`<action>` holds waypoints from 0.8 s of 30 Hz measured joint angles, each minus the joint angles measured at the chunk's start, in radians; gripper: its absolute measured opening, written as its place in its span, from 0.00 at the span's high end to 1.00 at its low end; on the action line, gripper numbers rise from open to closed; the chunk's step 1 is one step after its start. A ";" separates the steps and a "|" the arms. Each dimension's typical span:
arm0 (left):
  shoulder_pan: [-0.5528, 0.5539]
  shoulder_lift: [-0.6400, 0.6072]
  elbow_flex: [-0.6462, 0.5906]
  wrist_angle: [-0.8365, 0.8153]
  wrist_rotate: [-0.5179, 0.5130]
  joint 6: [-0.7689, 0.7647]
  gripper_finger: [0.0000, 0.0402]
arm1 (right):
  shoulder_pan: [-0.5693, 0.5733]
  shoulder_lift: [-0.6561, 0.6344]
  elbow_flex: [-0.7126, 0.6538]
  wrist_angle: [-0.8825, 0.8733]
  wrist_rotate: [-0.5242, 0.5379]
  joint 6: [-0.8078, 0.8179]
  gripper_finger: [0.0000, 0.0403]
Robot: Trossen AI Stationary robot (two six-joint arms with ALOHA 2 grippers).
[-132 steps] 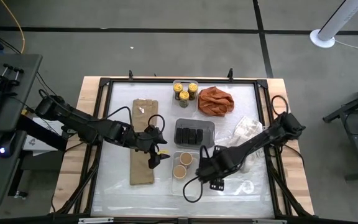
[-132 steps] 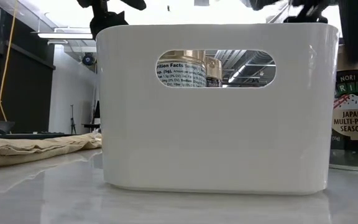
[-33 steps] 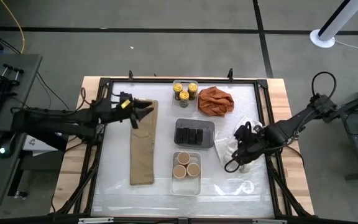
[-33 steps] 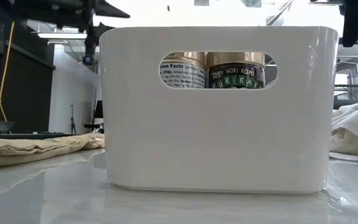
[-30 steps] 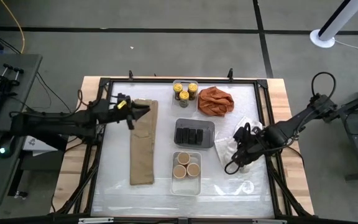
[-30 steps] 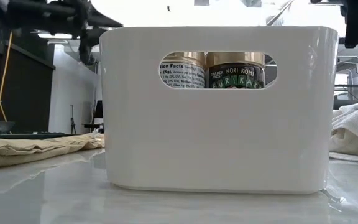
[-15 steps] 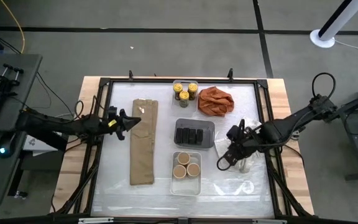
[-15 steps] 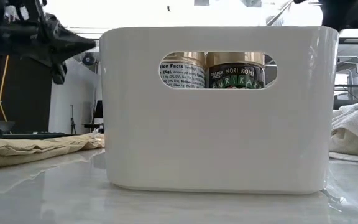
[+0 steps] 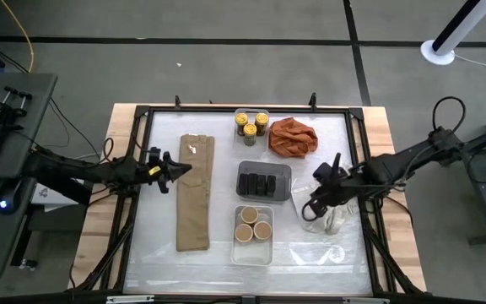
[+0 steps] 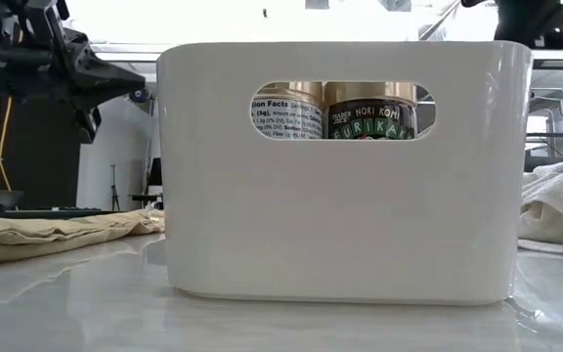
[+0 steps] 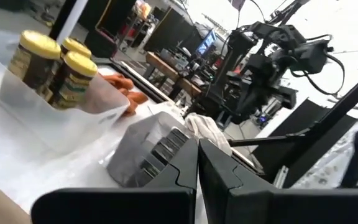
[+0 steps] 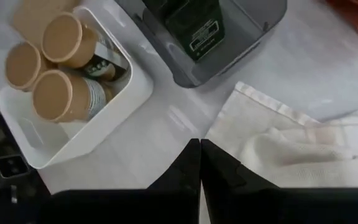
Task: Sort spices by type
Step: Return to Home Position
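Observation:
Three yellow-lidded jars (image 9: 251, 124) stand in a clear tray at the far middle of the table. Four dark tins (image 9: 259, 182) stand in a grey tray (image 9: 283, 172) at the centre. Three tan-topped tubs (image 9: 252, 225) stand in a white tray (image 9: 236, 247) toward the near edge. My left gripper (image 9: 184, 166) hangs shut and empty over the table's left part, beside a tan cloth. My right gripper (image 9: 309, 208) hangs shut and empty right of the two trays, over the edge of a white cloth. The right wrist view looks down on the tubs (image 12: 59, 68) and the tins (image 12: 194, 22).
A long tan cloth (image 9: 195, 198) lies left of the trays. An orange cloth (image 9: 293, 137) lies at the far right, and a white cloth with clear plastic (image 9: 334, 179) at the right. A black frame (image 9: 226, 108) runs round the table top.
My left gripper has drawn back toward the table's left edge, off the tan cloth's far end, and has shut. My right gripper has moved a little toward the table's far edge and has shut. The trays have kept still, but a third tub has gone into the white tray.

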 joint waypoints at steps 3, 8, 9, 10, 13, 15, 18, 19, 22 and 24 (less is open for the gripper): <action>0.000 0.000 0.000 -0.010 0.018 -0.011 1.00 | -0.014 -0.095 -0.115 0.106 0.007 -0.001 1.00; 0.000 0.000 0.000 -0.015 0.027 -0.006 1.00 | -0.072 -0.256 -0.377 0.439 -0.019 -0.094 1.00; 0.000 0.000 0.000 -0.015 0.027 -0.006 1.00 | -0.088 -0.284 -0.428 0.507 -0.032 -0.120 1.00; 0.000 0.000 0.000 -0.015 0.027 -0.006 1.00 | -0.105 -0.309 -0.476 0.577 -0.043 -0.148 1.00; 0.000 0.000 0.000 -0.015 0.027 -0.006 1.00 | -0.155 -0.377 -0.599 0.749 -0.080 -0.259 1.00; 0.000 0.000 0.000 -0.015 0.027 -0.006 1.00 | -0.185 -0.425 -0.668 0.837 -0.083 -0.324 1.00; 0.000 0.000 0.000 -0.015 0.027 -0.005 1.00 | -0.228 -0.501 -0.756 0.935 -0.086 -0.406 1.00; 0.000 0.000 0.000 -0.015 0.027 -0.005 1.00 | -0.240 -0.526 -0.784 0.965 -0.087 -0.427 1.00; 0.000 0.000 0.000 -0.015 0.027 -0.005 1.00 | -0.268 -0.612 -0.869 1.066 -0.107 -0.480 1.00; 0.000 0.000 0.000 -0.015 0.027 -0.005 1.00 | -0.280 -0.663 -0.922 1.137 -0.117 -0.510 1.00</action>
